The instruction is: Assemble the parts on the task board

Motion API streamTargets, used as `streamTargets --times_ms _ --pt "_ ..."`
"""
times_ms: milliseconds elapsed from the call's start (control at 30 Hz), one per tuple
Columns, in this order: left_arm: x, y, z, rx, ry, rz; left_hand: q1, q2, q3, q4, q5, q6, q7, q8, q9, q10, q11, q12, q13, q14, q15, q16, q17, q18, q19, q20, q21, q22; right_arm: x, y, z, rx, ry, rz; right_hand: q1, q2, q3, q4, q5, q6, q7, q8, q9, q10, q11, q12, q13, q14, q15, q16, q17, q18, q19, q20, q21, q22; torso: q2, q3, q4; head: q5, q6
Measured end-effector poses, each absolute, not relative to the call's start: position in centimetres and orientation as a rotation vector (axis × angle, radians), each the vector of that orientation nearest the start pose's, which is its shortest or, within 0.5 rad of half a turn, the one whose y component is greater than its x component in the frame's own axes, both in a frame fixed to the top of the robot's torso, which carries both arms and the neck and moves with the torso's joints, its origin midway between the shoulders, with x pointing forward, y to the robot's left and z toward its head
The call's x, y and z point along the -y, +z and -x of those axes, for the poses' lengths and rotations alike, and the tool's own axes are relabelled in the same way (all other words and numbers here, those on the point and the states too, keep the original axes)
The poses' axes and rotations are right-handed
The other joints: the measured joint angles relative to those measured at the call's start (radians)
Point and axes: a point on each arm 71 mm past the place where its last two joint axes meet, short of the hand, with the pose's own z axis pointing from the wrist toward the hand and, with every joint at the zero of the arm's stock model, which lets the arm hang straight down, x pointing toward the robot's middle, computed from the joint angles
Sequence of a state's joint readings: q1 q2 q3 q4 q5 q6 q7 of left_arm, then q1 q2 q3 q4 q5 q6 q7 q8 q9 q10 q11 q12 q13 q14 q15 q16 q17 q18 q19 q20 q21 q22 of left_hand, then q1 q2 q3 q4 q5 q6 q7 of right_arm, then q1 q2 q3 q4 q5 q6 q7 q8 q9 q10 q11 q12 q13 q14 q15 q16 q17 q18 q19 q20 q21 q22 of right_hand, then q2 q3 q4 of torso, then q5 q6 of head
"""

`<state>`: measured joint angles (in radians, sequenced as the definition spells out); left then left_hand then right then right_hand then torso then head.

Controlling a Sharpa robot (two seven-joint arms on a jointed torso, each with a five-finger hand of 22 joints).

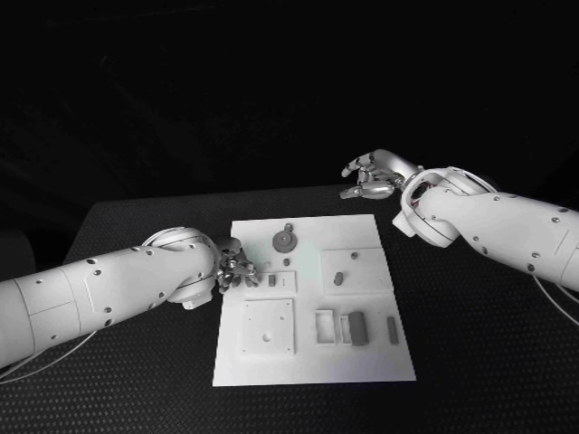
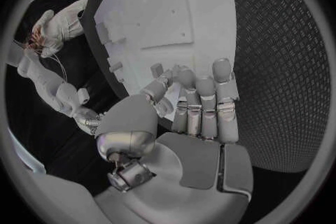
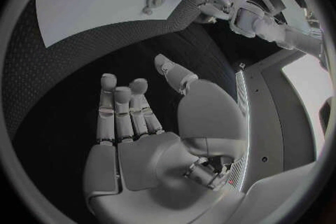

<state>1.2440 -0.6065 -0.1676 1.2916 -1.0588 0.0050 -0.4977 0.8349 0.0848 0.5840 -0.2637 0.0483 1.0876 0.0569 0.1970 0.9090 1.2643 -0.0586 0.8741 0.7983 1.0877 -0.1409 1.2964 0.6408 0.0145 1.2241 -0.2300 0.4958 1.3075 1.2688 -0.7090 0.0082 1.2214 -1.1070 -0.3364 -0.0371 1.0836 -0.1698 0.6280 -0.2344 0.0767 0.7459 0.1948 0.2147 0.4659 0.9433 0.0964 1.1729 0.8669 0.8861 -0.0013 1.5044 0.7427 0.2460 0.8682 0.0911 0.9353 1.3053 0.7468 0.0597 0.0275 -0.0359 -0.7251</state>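
While the grey parts (image 1: 357, 327) lie loose on the task board (image 1: 368, 357), the left hand (image 1: 236, 268) holds a small part and the right hand (image 1: 375, 174) is empty with fingers apart; most work looks left.

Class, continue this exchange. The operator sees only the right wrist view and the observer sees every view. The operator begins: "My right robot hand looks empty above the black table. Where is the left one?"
Observer: The left robot hand is at the task board's left edge, about halfway along it.
Operator: Is it holding a part?
Observer: Yes. The left wrist view shows its fingers curled over the board with a small part in them.
Operator: What lies on the board's near half?
Observer: A square plate lies flat on the near left, with a few small parts to its right.
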Motion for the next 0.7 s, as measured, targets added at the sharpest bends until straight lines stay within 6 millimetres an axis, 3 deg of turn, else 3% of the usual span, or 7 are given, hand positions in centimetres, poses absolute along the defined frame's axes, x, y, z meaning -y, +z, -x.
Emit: streamTargets --times_ms 267,700 --pt "-16.95 -25.56 -50.78 -2.275 -0.354 0.194 -0.037 -0.058 -0.012 0.025 0.003 -0.002 0.001 -0.001 -0.006 0.001 -0.001 0.0 0.001 0.0 -0.001 0.0 -0.002 0.0 -0.003 -0.003 0.0 0.0 22.86 -14.98 -55.73 -1.597 0.706 -0.231 0.0 0.0 0.0 0.0 0.0 0.0 0.0 0.0 0.0 0.0 0.0 0.0 -0.001 -0.002 -0.001 0.0 -0.001 0.0 0.0 0.0 0.0 0.0 0.0 0.0001 -0.0001 -0.001 -0.001" --pt "-16.94 -25.61 -50.78 -2.281 -0.351 0.191 -0.045 -0.074 -0.012 0.037 0.003 -0.002 0.001 0.0 -0.007 0.001 -0.001 0.0 0.002 0.0 -0.001 0.0 -0.002 0.0 -0.004 -0.004 0.0 0.0 22.9 -14.98 -55.73 -1.597 0.705 -0.232 0.0 0.0 0.0 0.0 0.0 0.0 0.0 0.0 -0.001 0.0 0.0 0.0 -0.001 -0.002 -0.001 0.0 -0.002 0.0 0.0 0.0 0.0 0.0 0.0 0.0001 0.0 -0.001 -0.002"
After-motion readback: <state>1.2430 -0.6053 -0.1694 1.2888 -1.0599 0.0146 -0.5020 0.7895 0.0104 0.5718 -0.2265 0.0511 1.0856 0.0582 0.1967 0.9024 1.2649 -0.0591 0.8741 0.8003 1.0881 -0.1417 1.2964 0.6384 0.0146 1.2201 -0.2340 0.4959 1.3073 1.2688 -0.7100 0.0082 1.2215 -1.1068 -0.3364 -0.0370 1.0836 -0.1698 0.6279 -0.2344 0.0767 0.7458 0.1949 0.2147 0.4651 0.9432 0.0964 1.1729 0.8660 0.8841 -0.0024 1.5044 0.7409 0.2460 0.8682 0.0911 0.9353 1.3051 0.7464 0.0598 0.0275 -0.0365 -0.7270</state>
